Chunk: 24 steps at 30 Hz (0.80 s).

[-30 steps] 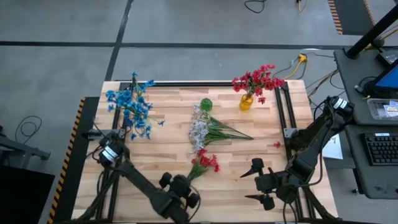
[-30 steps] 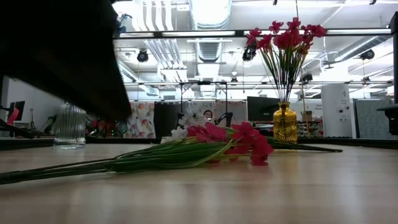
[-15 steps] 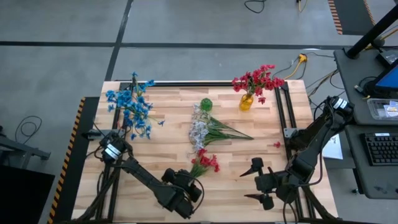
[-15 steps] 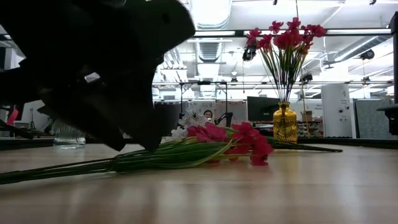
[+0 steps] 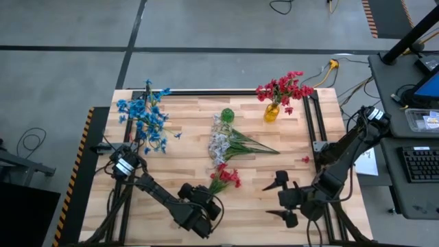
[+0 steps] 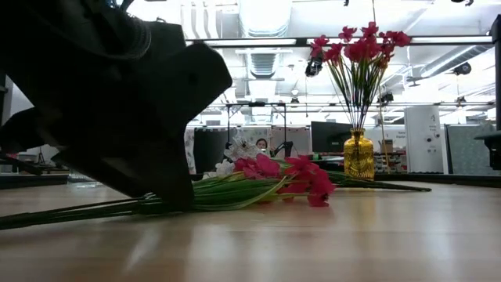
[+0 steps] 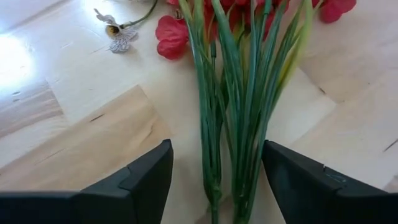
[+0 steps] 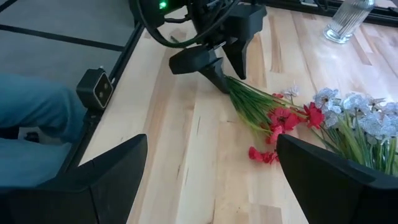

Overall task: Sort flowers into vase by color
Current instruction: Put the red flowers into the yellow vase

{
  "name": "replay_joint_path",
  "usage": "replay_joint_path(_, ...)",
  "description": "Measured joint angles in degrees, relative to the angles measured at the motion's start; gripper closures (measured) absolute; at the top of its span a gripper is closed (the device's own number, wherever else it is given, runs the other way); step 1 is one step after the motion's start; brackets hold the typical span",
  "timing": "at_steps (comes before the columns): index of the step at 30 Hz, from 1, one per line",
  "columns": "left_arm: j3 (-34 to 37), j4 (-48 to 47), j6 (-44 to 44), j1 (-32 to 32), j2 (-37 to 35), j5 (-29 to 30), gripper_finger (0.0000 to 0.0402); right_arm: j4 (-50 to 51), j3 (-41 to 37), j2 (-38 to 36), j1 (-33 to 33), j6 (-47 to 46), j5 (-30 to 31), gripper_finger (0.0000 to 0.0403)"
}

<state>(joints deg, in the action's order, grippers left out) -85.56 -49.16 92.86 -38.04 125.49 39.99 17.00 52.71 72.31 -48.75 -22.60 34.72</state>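
Observation:
A loose red spray (image 5: 226, 178) lies flat on the table, its green stems (image 7: 236, 112) pointing at the near edge. My left gripper (image 5: 204, 200) is open and low at the stem ends, one finger on each side of them (image 7: 216, 152); no touch shows. In the low view it fills the picture's left (image 6: 168, 192). My right gripper (image 5: 273, 197) hangs open right of the spray, holding nothing. A white spray (image 5: 219, 144) lies at mid-table. More red flowers stand in a yellow vase (image 5: 272, 112). Blue flowers (image 5: 144, 116) stand far left.
A green vase (image 5: 227, 114) stands just beyond the white spray. A clear glass vase (image 8: 345, 25) shows in the right wrist view. One loose red blossom (image 5: 305, 159) lies near the right rail. Bare wood lies between the two grippers, by the near edge.
My left gripper has moved from the near edge toward the red spray's stems and come down to the table, ending astride the stem ends. My right gripper has shifted slightly toward the table's left.

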Motion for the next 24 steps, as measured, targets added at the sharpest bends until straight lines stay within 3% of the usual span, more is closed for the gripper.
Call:
replay_joint_path(6,0.8,0.2,-0.9,0.7,0.0,-0.1,0.0197,0.0,0.0,0.0,0.8,0.7,0.0,0.0053)
replay_joint_path(24,2.6,0.2,0.7,0.8,-0.1,0.5,0.0388,0.1,0.0,0.0,0.8,0.7,-0.2,0.0053)
